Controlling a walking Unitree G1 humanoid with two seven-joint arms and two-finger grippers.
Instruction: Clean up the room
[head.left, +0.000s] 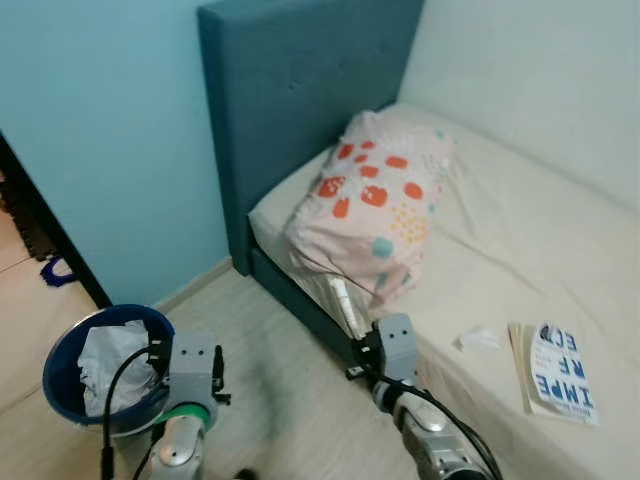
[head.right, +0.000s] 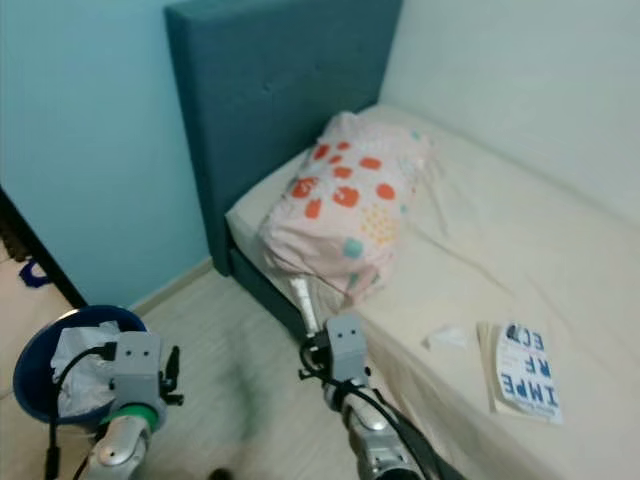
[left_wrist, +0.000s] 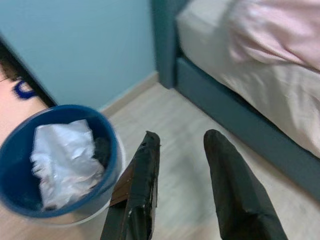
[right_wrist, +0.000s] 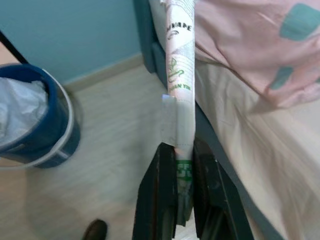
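Note:
My right gripper (right_wrist: 184, 167) is shut on a rolled paper wrapper (right_wrist: 180, 75) with green print, which sticks up past the bed's edge (head.left: 345, 300) toward the pillow. A blue waste bin (head.left: 75, 365) with crumpled white paper (left_wrist: 65, 160) in it stands on the floor at my left. Beside the bin hangs my left gripper (left_wrist: 182, 145), open, with nothing between its fingers. On the mattress to my right lie a small crumpled white scrap (head.left: 480, 339) and a book (head.left: 558, 370).
A teal headboard (head.left: 290, 90) and bed frame stand against the light blue wall. A pink pillow with orange and teal spots (head.left: 375, 205) lies at the head of the bed. Pale wood floor (head.left: 270, 390) runs between bin and bed. A dark doorway edge (head.left: 40, 215) is at the left.

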